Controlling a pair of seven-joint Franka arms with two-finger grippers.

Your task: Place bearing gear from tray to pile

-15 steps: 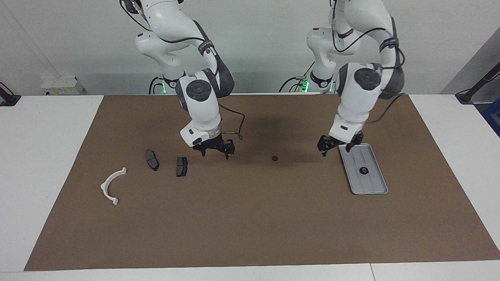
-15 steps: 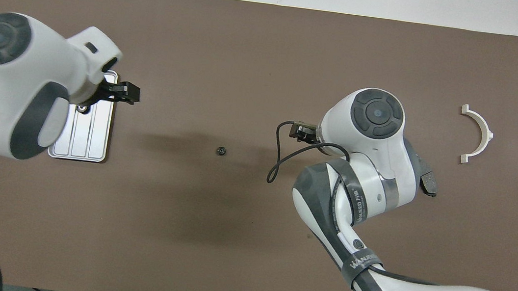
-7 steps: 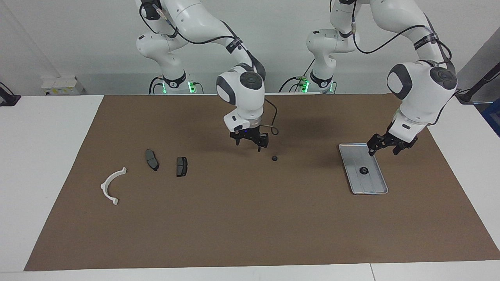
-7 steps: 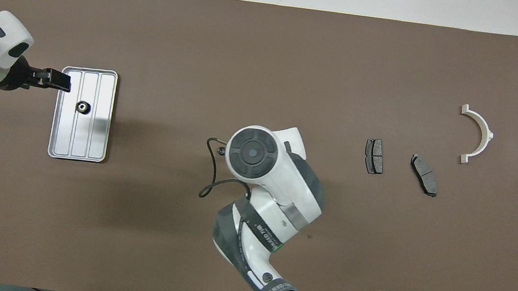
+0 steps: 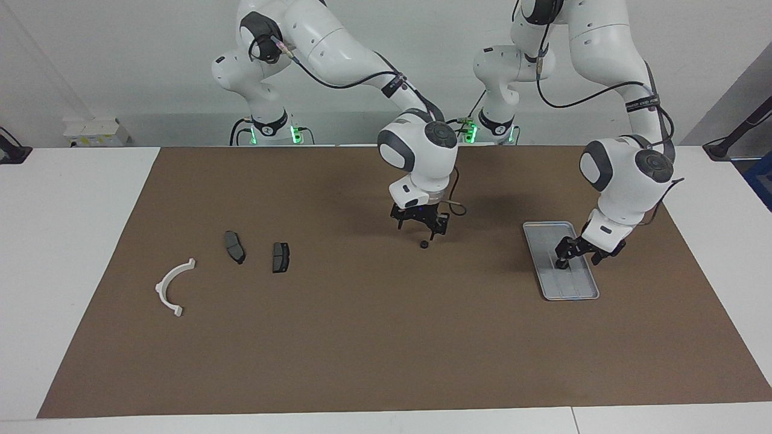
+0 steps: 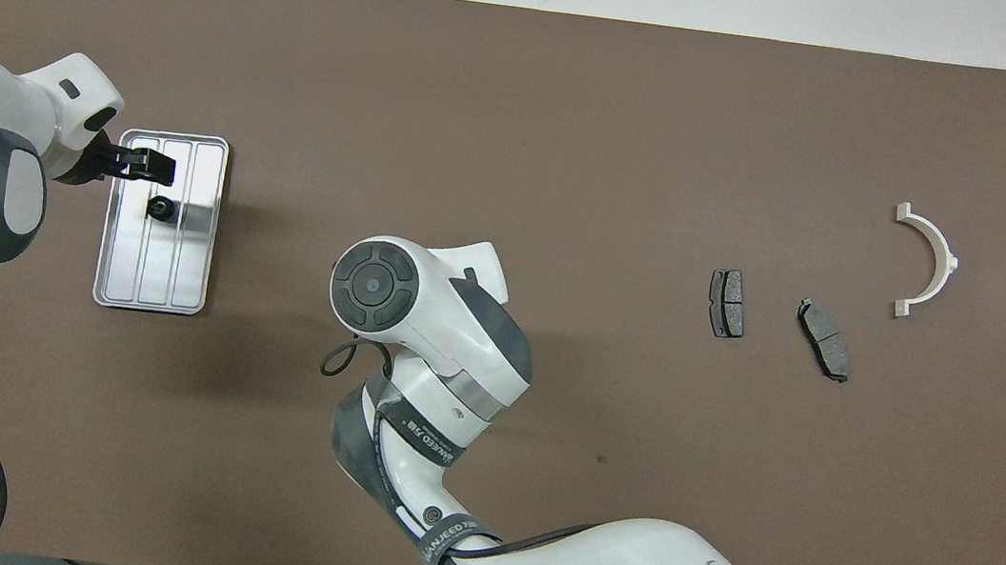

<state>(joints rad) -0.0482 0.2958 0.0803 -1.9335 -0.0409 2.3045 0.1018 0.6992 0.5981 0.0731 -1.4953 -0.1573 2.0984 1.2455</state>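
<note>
The silver tray (image 5: 574, 287) lies toward the left arm's end of the table and also shows in the overhead view (image 6: 169, 282). A small black bearing gear (image 6: 159, 208) sits in it. My left gripper (image 5: 578, 258) is open and low over the tray, right beside that gear; it also shows from above (image 6: 142, 171). A second small black gear (image 5: 424, 244) lies on the mat mid-table. My right gripper (image 5: 418, 228) is open just above it. The pile is a white bracket (image 5: 172, 286) and two dark brake pads (image 5: 234, 246) (image 5: 280, 257).
A brown mat (image 5: 386, 337) covers the table. In the overhead view my right arm's wrist (image 6: 423, 311) hides the mid-table gear. The bracket (image 6: 932, 263) and pads (image 6: 727, 303) (image 6: 824, 339) lie toward the right arm's end.
My right gripper has moved from beside the brake pads to over the mid-table gear. My left gripper swung off past the tray's edge, then came down over the tray's gear.
</note>
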